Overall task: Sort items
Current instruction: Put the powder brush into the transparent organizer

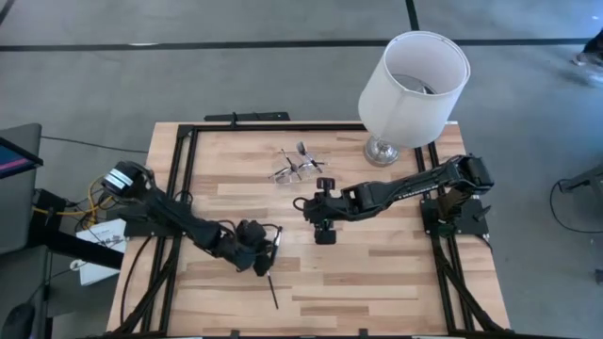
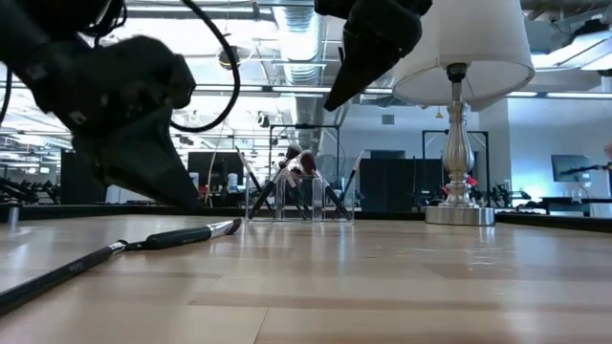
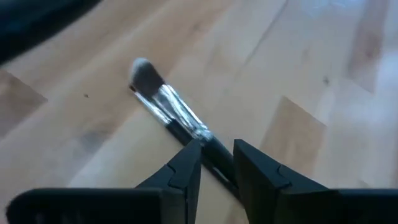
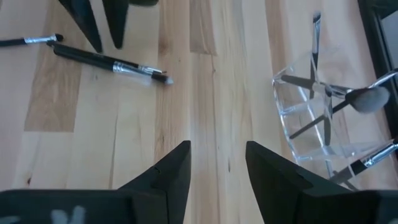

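Three slim makeup brushes lie on the wooden table, two side by side and one nearly end to end with them. One point(image 3: 177, 112) has a black handle, silvery ferrule and pale tip point(image 4: 112, 64) point(image 2: 182, 236). My left gripper point(image 3: 217, 146) point(image 1: 263, 260) stands open low over it, slanting down, with a finger on either side of the handle. The lone brush point(image 1: 271, 290) point(image 4: 31, 41) lies nearer the front edge. My right gripper point(image 4: 217, 162) point(image 1: 324, 232) hangs open and empty above the table's middle. Several brushes stand in the clear container point(image 1: 294, 168) point(image 4: 323, 112).
A lamp with a white shade point(image 1: 410, 89) point(image 2: 459, 115) stands at the table's far right, beside the container. A black frame rail point(image 1: 184, 188) runs along the table's left, far and right sides. Bare wood point(image 1: 377, 282) lies toward the near right.
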Robot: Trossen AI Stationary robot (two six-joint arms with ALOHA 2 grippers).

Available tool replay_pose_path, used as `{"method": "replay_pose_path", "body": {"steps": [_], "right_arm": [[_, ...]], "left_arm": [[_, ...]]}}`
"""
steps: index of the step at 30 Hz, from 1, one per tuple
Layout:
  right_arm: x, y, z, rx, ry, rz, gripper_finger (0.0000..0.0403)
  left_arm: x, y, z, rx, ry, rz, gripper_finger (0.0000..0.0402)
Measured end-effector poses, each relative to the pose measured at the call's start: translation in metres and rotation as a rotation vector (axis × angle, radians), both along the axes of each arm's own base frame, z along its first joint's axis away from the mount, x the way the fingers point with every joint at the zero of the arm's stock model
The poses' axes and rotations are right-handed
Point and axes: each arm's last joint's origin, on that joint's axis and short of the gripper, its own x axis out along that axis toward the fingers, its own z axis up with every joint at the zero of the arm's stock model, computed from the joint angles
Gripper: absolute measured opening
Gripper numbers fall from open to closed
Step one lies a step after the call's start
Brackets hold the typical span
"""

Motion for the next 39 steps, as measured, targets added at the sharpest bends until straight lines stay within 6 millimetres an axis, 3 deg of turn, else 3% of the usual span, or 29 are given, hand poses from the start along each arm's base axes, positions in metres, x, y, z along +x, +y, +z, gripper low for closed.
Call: {"method": "replay_pose_path", "body": {"steps": [11,22,26,30,35,39], "right_arm": [[0.002,0.0,0.001,0.005,-0.023,0.0,0.014],[0.003,0.001,0.002,0.007,-0.033,0.0,0.0138],[0.003,0.001,0.002,0.008,-0.035,0.0,0.0138],[0.003,0.001,0.002,0.009,-0.039,0.0,0.0134],[0.005,0.001,0.003,0.012,-0.062,0.0,0.0132],[0.0,0.004,0.011,-0.005,-0.068,0.027,0.0135]], "left_arm": [[0.006,-0.003,-0.006,0.094,-0.067,0.03,0.0092],[0.014,-0.006,-0.046,0.152,-0.06,0.068,0.0092],[0.014,-0.005,-0.05,0.165,-0.047,0.069,0.0082],[0.014,-0.005,-0.045,0.19,-0.052,0.05,0.0042],[0.015,0.005,-0.036,0.244,-0.049,0.067,0.0041],[0.02,0.014,-0.004,0.287,-0.147,0.103,0.0043]]}}
